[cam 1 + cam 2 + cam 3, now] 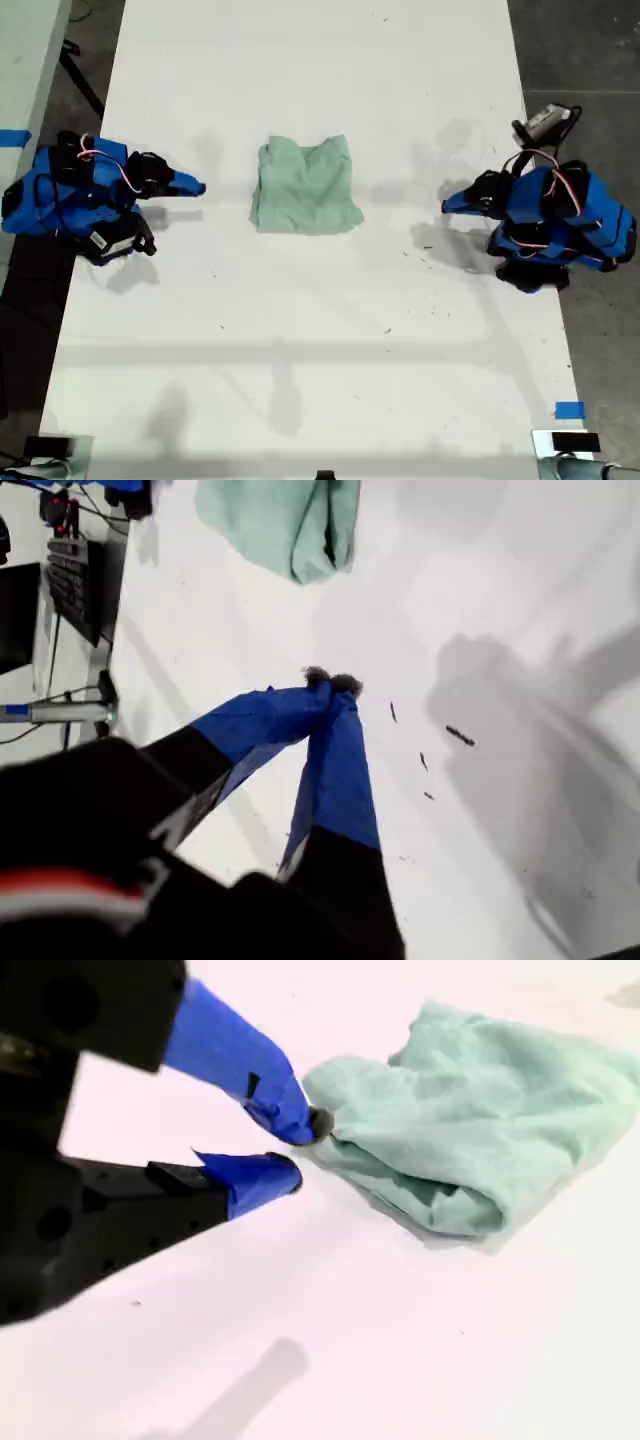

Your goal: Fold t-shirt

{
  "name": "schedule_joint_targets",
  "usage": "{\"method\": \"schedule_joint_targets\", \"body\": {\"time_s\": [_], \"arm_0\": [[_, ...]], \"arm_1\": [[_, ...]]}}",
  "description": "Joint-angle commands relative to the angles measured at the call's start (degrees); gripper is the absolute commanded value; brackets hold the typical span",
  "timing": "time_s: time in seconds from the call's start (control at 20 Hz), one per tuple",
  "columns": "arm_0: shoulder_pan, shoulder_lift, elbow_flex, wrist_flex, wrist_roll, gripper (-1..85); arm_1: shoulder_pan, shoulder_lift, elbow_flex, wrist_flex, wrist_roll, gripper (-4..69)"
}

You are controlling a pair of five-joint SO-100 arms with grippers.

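The t-shirt (305, 185) lies folded into a small, pale mint-green bundle on the white table (320, 330), in the middle of the exterior view. My first gripper (447, 207) is at the exterior view's right, well short of the cloth. Its blue fingertips (330, 683) touch, so it is shut and empty, and the t-shirt (285, 525) shows far ahead of it. My second gripper (200, 187) is at the exterior view's left, close to the bundle's edge. It stands narrowly open (300, 1150) with nothing between the tips, just beside the t-shirt (480, 1130).
Small black marks (425, 240) dot the table near the first arm. Blue tape pieces sit at the exterior view's lower right (569, 410) and far left (14, 138). Dark floor borders the table on both sides. A keyboard (85, 575) lies off the table.
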Motion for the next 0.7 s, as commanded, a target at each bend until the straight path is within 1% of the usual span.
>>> {"method": "schedule_joint_targets", "body": {"time_s": [0.0,0.05,0.1,0.15,0.2,0.25,0.4,0.45,0.6,0.65], "arm_0": [[2.72,3.78,9.67,-5.01,-3.08,3.3],[3.16,3.69,11.78,-5.27,-3.69,3.9],[3.16,3.69,13.18,-4.83,-4.04,7.8],[3.87,3.69,13.1,-3.16,-3.96,10.3],[4.66,3.69,13.18,-1.67,-4.13,9.9],[4.83,3.69,13.18,-0.79,-4.13,9.7],[5.36,3.69,13.18,-0.53,-3.69,9.9],[5.8,3.69,13.18,-0.53,-3.69,9.9],[6.33,3.69,13.18,-0.53,-3.69,9.9],[6.33,3.69,13.18,-0.53,-3.69,9.9]], "arm_1": [[-1.23,4.39,6.59,-2.9,8.79,-1.4],[-2.81,4.48,10.81,-3.34,13.89,-1.4],[-4.75,4.31,13.71,-5.27,13.71,-1.4],[-4.75,4.22,15.03,-5.45,9.76,-1.4],[-3.43,4.39,18.02,-5.45,13.18,-1.3],[-2.99,3.87,18.81,-6.59,13.54,-1.0],[-1.85,4.31,18.9,-6.94,9.76,1.0],[-1.49,4.31,18.9,-6.86,5.36,1.8],[-1.49,4.31,18.9,-6.77,-24.61,2.2],[-1.49,4.39,18.9,-6.94,-32.08,1.9]]}}
